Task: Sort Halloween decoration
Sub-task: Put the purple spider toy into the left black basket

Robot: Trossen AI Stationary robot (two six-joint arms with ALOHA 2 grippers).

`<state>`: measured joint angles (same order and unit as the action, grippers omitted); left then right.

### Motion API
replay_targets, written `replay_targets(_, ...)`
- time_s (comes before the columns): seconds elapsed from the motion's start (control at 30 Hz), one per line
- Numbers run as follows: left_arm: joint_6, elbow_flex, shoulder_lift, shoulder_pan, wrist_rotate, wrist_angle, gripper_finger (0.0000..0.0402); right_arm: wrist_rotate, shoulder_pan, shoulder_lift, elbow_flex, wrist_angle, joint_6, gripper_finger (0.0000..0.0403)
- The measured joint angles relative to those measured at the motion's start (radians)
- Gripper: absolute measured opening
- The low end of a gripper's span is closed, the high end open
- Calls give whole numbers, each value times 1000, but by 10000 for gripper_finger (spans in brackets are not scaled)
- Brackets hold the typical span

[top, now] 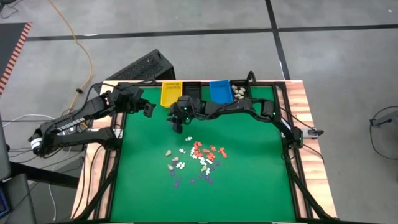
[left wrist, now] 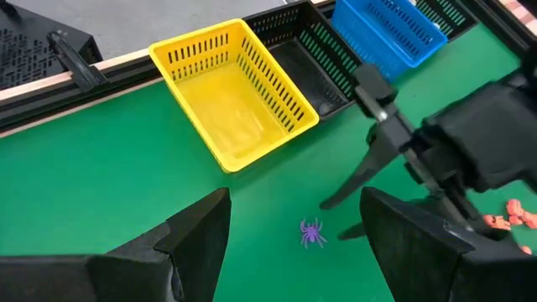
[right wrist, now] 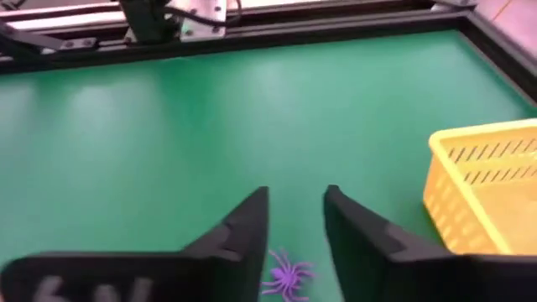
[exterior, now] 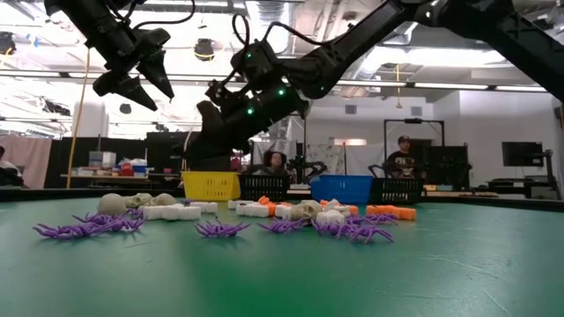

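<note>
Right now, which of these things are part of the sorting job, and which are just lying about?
Part of the job:
- heap of tiny white, cream, orange and purple plastic figurines
- small purple plastic spider lying on the mat below the right tool
- yellow plastic mesh bin, blue mesh bin, black mesh bin

Lying about:
- orange cable on the floor

**A big robot lab**

The green table (top: pixel 249 186) stands on a grey concrete floor (top: pixel 336 56) with black tape lines. Behind it are ceiling lights (exterior: pixel 458 86), work benches and two seated people (exterior: pixel 404 158).
</note>
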<state>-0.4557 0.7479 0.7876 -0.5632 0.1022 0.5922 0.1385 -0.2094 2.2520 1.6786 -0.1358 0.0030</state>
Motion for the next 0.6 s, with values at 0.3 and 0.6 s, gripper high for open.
replay_targets(0.3, 0, 0, 0, 0, 0, 0, 256, -20, 28, 28, 2, 12, 13, 263)
replay_targets(0.6, -1, 0, 0, 0, 1, 1, 256, -88, 31, 91, 2, 1, 31, 263)
